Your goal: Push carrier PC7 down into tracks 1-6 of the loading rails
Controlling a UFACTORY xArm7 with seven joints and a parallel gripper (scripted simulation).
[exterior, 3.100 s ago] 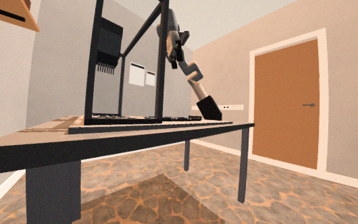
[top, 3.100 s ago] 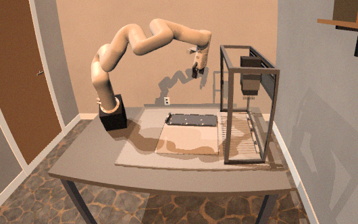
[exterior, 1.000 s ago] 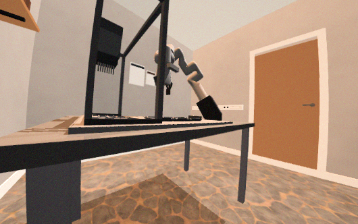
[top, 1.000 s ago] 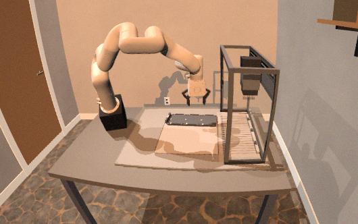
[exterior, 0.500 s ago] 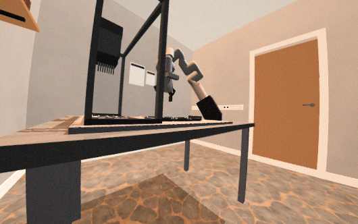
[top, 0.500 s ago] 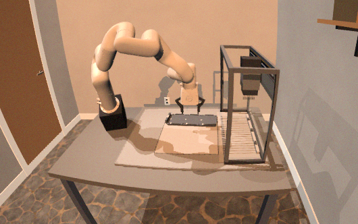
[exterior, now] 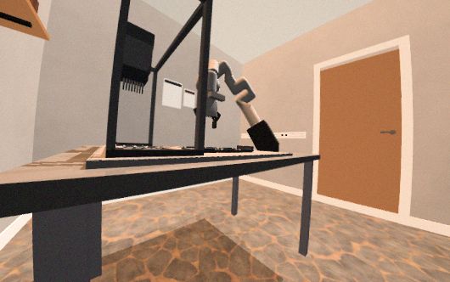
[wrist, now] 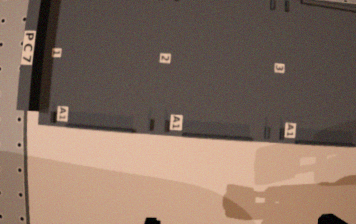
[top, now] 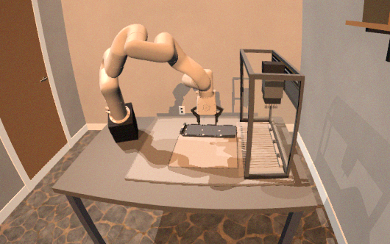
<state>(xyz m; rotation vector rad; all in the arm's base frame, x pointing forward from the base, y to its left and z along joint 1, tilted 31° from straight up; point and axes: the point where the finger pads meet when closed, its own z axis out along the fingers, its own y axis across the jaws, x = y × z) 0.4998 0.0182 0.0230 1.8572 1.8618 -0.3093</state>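
Note:
Carrier PC7 (top: 210, 130) (wrist: 165, 85) is a flat dark grey plate lying on the table, left of the loading rails (top: 259, 147). In the wrist view its white PC7 label (wrist: 28, 47) sits by the dark handle strip (wrist: 38, 65) at the left end, with tiles 1, 2, 3 and A1 on it. My gripper (top: 207, 121) (exterior: 214, 123) (wrist: 240, 220) is open and empty. It hangs a little above the carrier's middle, pointing down, not touching it. Only its fingertips show at the bottom of the wrist view.
A tall dark frame (top: 250, 110) (exterior: 201, 85) stands over the rails, with a pipetting head (top: 273, 86) (exterior: 135, 59) hanging inside. A tan board (top: 202, 154) lies in front of the carrier on a perforated mat (top: 151, 165). The arm's black base (top: 123, 126) is at the left.

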